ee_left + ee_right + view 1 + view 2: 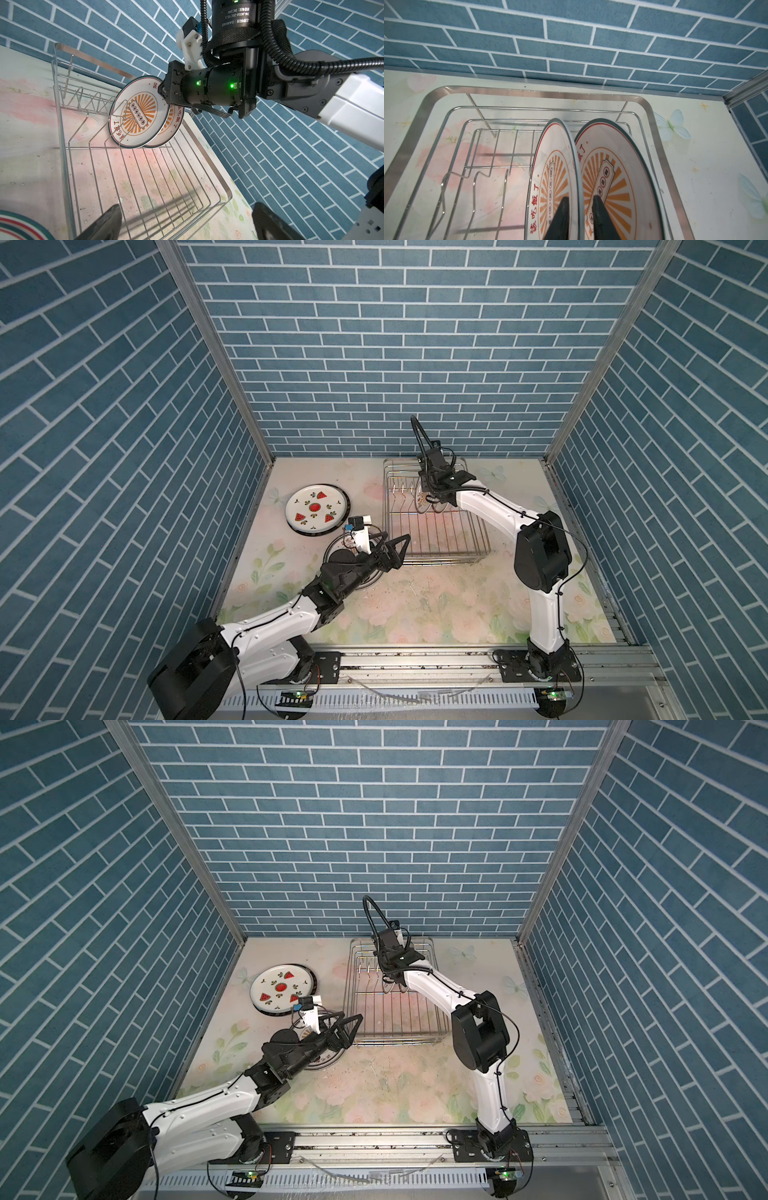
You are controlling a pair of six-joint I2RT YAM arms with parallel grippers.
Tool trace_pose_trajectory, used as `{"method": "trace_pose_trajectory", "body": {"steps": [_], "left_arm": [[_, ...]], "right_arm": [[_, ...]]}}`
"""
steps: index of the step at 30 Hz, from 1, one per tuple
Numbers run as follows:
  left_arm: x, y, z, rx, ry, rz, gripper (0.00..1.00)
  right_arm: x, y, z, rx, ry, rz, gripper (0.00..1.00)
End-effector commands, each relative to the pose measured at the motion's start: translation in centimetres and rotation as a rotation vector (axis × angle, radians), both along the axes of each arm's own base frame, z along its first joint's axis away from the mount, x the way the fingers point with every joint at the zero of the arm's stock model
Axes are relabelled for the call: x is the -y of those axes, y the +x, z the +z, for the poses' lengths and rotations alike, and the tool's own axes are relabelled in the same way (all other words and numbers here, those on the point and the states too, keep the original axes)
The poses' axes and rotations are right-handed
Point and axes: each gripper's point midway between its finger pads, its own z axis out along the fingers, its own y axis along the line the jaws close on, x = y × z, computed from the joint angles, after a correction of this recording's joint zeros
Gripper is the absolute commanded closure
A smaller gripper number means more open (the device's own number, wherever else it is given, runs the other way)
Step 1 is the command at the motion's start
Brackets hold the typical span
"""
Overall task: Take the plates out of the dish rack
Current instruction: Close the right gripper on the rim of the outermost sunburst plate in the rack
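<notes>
Risk: the right end effector (580, 197) straddles the rim of one sunburst plate (550, 158) (pinched yet? cannot tell), and a skewed lift could topple the neighbouring plate (612, 158). Both stand on edge in the dish rack (529, 90), discs running front-to-back, faces leftward. The left end effector (187, 207) hovers released.

Bright, even light from above fills both top views, and a wide lens bows the walls (104, 448) outward at the edges. The table (415, 605) looks pale and washed, with soft shadows under the arms. In the left wrist view the rack (62, 128) throws dark striped shadows, a pink glow lies beneath the plates (137, 116), and the left gripper (187, 212) fingers (106, 224) are black and blurred. In the right wrist view the rack rim gleams, and the right gripper (579, 197) fingers (558, 220) are soft silhouettes.
</notes>
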Motion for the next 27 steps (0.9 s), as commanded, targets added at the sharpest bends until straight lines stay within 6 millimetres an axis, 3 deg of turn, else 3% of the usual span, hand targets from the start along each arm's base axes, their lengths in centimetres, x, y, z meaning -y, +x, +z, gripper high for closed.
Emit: {"method": "trace_pose_trajectory", "body": {"steps": [1,17,27], "left_arm": [[-0.1,-0.1,0.5,0.021,-0.013,0.003,0.00],[1.0,0.7,-0.4,-0.011,-0.003,-0.012,0.00],[0.7,0.8,-0.8,-0.016,0.011,0.005,0.00]], "right_arm": [[0.3,0.8,0.5,0.025,-0.008,-0.059,0.80],[0.3,1.0,0.7,0.067,-0.069,-0.073,0.92],[0.9,0.5,2.4,0.120,-0.090,-0.084,0.97]]}}
